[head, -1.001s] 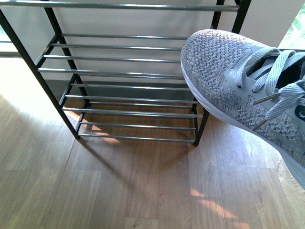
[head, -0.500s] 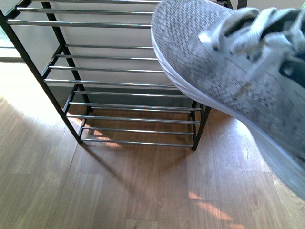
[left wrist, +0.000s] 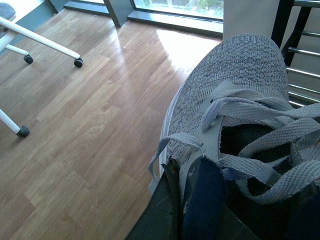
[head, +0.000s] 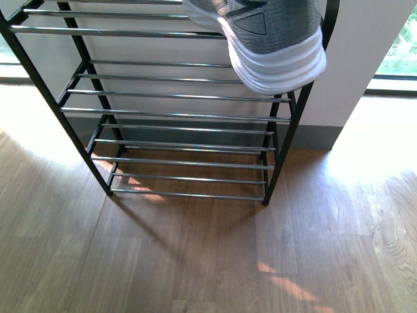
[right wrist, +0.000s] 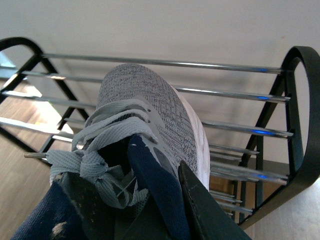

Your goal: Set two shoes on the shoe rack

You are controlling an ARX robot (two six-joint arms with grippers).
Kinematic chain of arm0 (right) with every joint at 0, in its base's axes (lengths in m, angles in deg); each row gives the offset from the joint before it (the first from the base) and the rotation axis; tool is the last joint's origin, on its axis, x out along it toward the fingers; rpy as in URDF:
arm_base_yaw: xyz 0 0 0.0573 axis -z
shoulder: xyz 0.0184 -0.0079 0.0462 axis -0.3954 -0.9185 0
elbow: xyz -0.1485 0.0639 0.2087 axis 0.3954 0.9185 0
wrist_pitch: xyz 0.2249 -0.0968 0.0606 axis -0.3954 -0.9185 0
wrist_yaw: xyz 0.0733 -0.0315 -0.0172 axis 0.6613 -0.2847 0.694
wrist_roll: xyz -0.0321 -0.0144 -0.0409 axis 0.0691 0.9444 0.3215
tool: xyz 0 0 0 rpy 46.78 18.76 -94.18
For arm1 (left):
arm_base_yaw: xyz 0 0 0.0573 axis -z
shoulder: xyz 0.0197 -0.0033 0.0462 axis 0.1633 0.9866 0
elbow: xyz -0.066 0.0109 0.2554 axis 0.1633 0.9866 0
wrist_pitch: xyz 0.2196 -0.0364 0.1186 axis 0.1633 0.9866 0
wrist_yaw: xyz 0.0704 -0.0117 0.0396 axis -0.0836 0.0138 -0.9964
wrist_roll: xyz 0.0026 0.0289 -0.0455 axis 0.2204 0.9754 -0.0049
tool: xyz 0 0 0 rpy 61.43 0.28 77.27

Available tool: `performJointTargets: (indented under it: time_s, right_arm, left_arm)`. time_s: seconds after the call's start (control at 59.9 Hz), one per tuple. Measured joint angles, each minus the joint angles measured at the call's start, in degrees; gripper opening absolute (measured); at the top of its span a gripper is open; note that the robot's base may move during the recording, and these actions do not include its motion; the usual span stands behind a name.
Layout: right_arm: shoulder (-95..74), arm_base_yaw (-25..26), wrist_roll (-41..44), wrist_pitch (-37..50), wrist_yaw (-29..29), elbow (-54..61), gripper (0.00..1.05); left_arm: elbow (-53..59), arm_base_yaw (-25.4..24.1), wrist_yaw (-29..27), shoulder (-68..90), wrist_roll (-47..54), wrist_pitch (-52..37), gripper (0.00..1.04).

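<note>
Swung toe-in over the shoe rack's top rods, the seemingly light, soft sneaker sits collar-clamped in the right gripper, while the left gripper clamps a second sneaker.

Grey knit sneaker heel-out at shoe rack top tier; second sneaker beside rack

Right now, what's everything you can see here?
Sneakers: two, grey with white soles; one at the rack's top tier, one held above the floor.
Rack: one, black frame, silver rods; against the wall.
Floor: wood planks.
Wheeled legs: white, on the floor.
Window: right of the rack.
Pincers: two, dark; left and right, each shut on a sneaker.
</note>
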Motion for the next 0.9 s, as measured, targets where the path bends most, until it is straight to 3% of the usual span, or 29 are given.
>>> performJointTargets:
  time_s: [0.133, 0.55, 0.817, 0.901]
  right_arm:
    - [-7.9, 3.7, -4.9, -1.4, -3.7, -7.3, 0.01]
    - [-14.5, 6.4, -11.8, -7.6, -10.9, -18.0, 0.01]
    - [-15.6, 6.4, -13.7, -8.1, -9.9, -19.9, 0.01]
    - [-15.6, 6.3, -13.7, -6.3, -9.2, -19.6, 0.12]
  left_arm:
    - [0.0, 0.0, 0.0, 0.0, 0.0, 0.0, 0.02]
    - [0.0, 0.0, 0.0, 0.0, 0.0, 0.0, 0.02]
    - [0.0, 0.0, 0.0, 0.0, 0.0, 0.0, 0.02]
    - [0.0, 0.0, 0.0, 0.0, 0.0, 0.0, 0.02]
